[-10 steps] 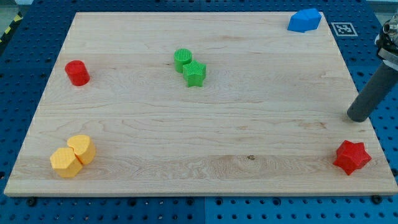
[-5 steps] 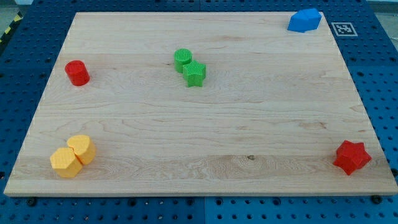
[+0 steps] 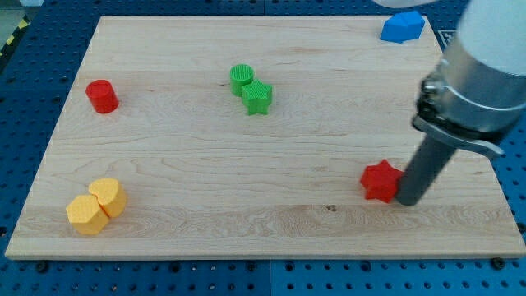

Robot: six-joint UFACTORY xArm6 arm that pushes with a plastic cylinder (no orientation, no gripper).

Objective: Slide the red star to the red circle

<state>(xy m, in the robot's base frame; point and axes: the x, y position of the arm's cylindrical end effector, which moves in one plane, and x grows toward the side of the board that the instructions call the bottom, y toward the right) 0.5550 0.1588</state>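
The red star [image 3: 380,181] sits low on the view's right of the table [image 3: 271,222]. The end effector is a plain rod with nothing to open or close. The tip [image 3: 408,200] touches the star's right side. The red circle [image 3: 102,96] lies far off, up and to the view's left, so the push should go that way.

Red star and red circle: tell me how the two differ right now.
The red star has a pointed outline; the red circle is a round cylinder. The red star lies toward the view's lower right, the red circle at the view's upper left. My tip is against the red star's right side; the red circle stands alone. Both are red.
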